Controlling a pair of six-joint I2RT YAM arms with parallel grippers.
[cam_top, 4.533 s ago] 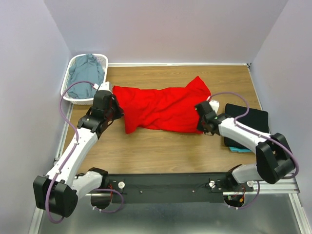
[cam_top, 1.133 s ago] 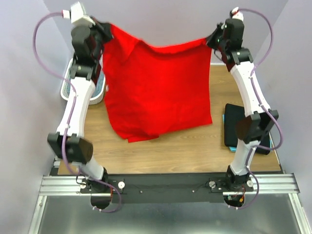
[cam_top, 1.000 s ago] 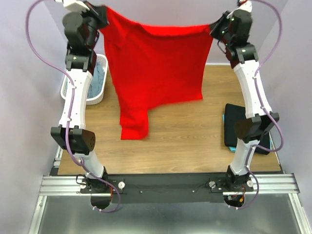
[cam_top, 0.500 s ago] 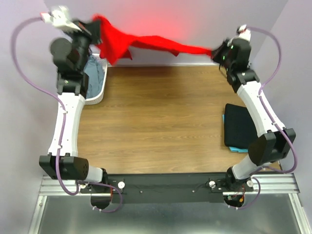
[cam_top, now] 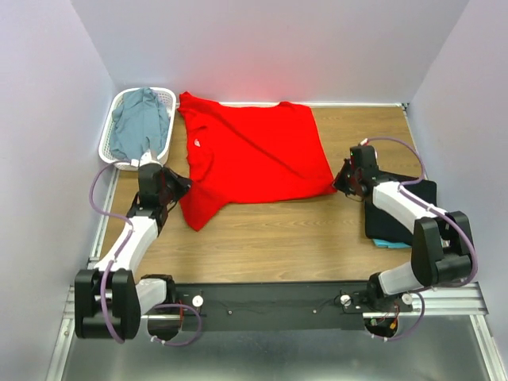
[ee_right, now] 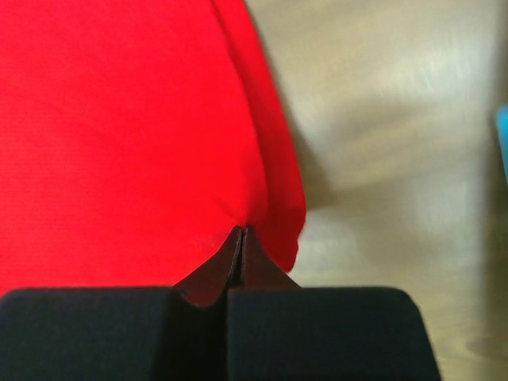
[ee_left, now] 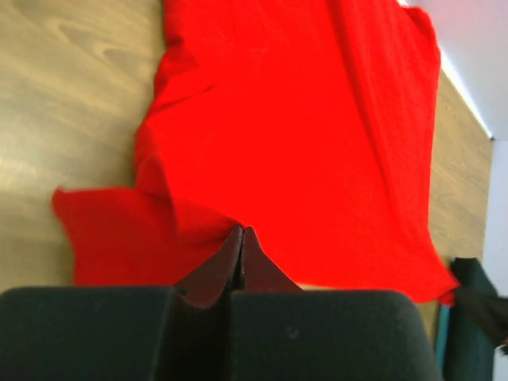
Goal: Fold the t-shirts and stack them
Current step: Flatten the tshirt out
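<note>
The bright red t-shirt [cam_top: 250, 155] lies spread out on the wooden table [cam_top: 278, 230], with a fold sticking out at its near left. My left gripper [cam_top: 176, 184] is low at the shirt's left edge and shut on the red cloth [ee_left: 302, 135]; its tips [ee_left: 242, 232] pinch a fold. My right gripper [cam_top: 340, 184] is shut on the shirt's near right corner [ee_right: 127, 135], tips [ee_right: 240, 232] closed in the cloth. The black t-shirt [cam_top: 401, 202] lies folded at the right on the teal one [cam_top: 387, 241]. The grey-blue t-shirt [cam_top: 139, 123] lies in the basket.
The white lattice basket [cam_top: 169, 111] stands at the back left corner, just left of the red shirt. Grey walls close in the back and both sides. Bare wood runs between the shirt and the black rail at the near edge [cam_top: 270, 298].
Both arms held the red shirt hanging high, swung it toward the back wall, then came down. The shirt now lies spread on the table, still gripped at both sides.
</note>
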